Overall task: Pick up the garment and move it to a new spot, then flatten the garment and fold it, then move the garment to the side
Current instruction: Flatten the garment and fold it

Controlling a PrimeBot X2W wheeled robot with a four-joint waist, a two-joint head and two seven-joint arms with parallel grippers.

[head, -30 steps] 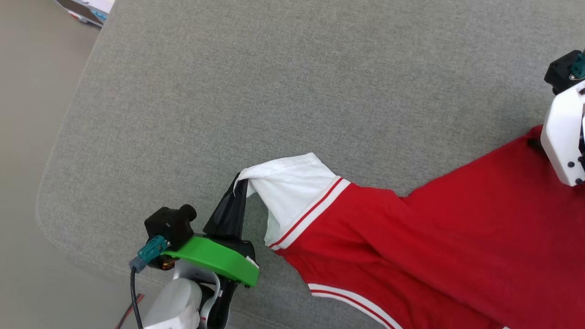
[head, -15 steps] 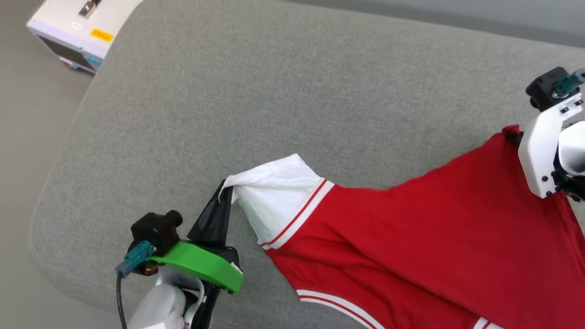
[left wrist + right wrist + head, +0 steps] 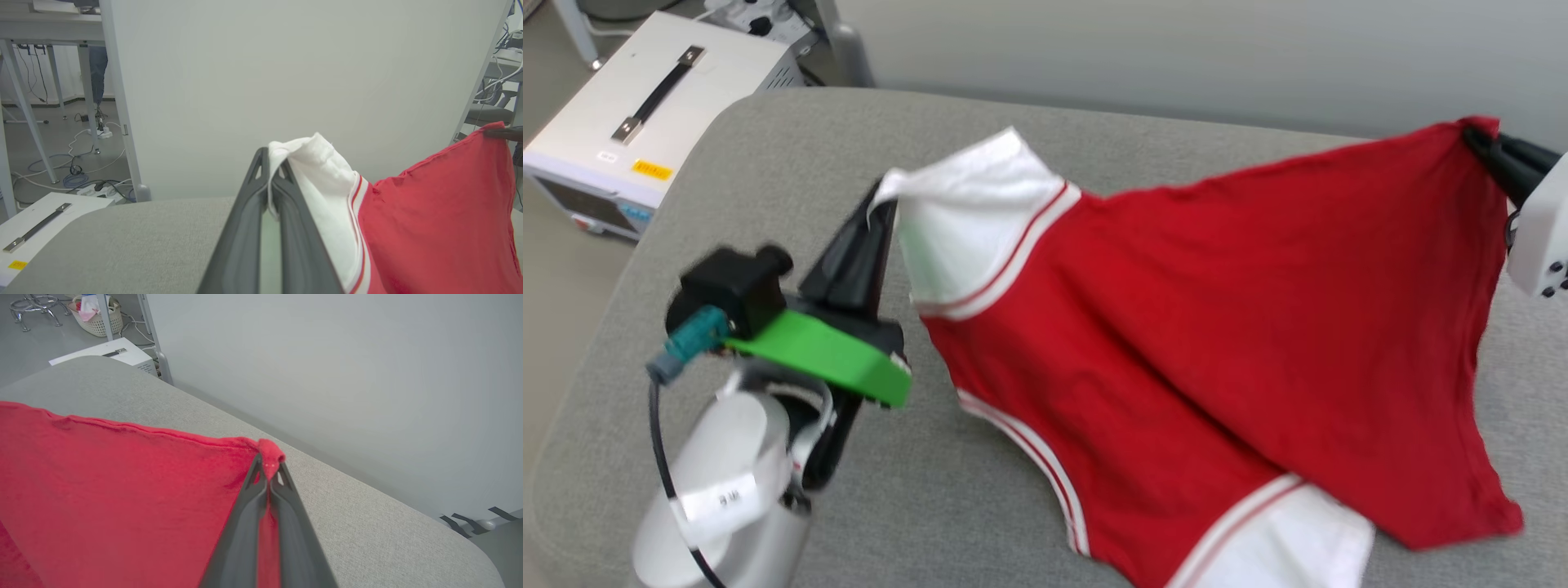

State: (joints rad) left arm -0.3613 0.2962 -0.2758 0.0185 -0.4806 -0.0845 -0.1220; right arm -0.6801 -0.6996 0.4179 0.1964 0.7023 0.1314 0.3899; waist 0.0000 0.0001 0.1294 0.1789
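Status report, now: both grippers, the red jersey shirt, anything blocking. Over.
Left gripper shut on white sleeve tip. Right gripper shut on red hem corner. Red-and-white jersey T-shirt held up between them over grey cushion. Nothing blocking.

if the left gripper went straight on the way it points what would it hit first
Past the white sleeve it pinches, the left gripper would likely meet the pale wall panel behind the grey cushion first; depth is unclear.
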